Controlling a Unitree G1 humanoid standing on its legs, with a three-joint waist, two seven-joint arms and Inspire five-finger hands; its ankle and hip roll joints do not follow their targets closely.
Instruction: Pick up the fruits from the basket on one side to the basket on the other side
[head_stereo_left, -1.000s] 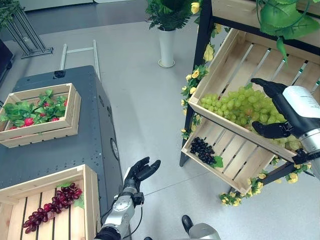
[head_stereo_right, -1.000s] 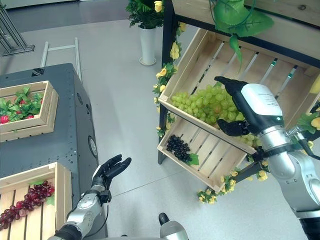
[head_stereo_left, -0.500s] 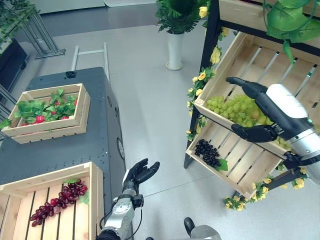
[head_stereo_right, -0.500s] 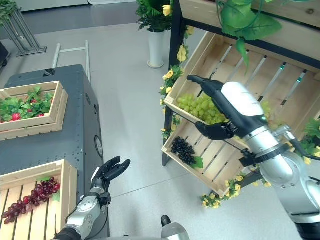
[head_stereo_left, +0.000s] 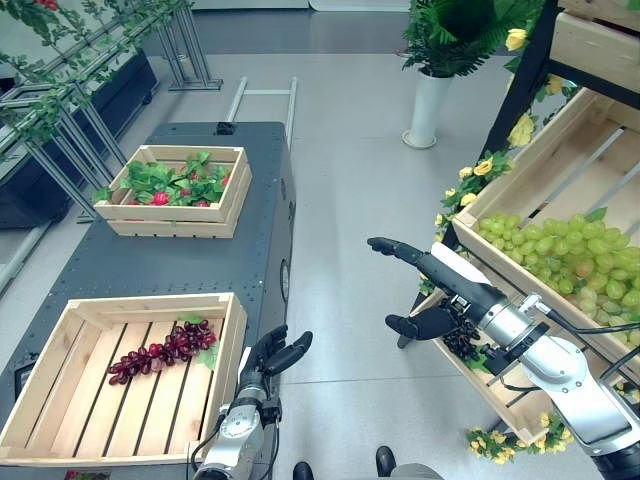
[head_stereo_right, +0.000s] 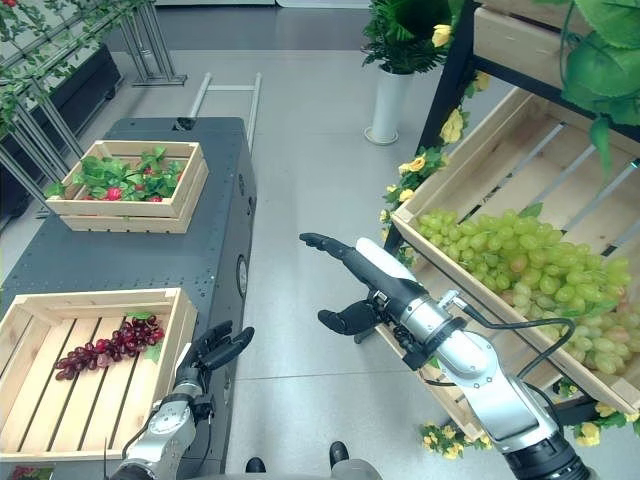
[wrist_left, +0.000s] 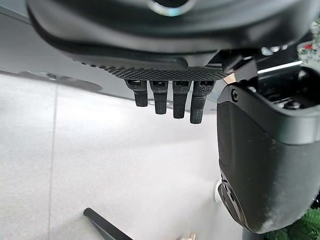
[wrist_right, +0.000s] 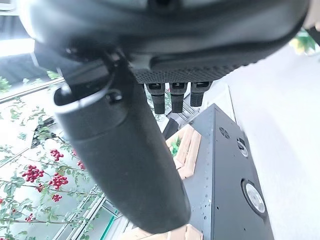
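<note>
Near crate (head_stereo_left: 70, 345): red grapes (head_stereo_left: 160, 352) lie diagonally.

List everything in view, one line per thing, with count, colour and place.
Green grapes: one heap, upper shelf crate on the right.
Black grapes: one bunch, lower shelf crate.
Red grapes: one bunch, near crate on the dark cabinet.
Far crate: one, wooden, holding green leaves and red fruit.
Vase: one, white, on the floor.
Right hand: open, over the floor.
Left hand: open, beside the cabinet.
</note>
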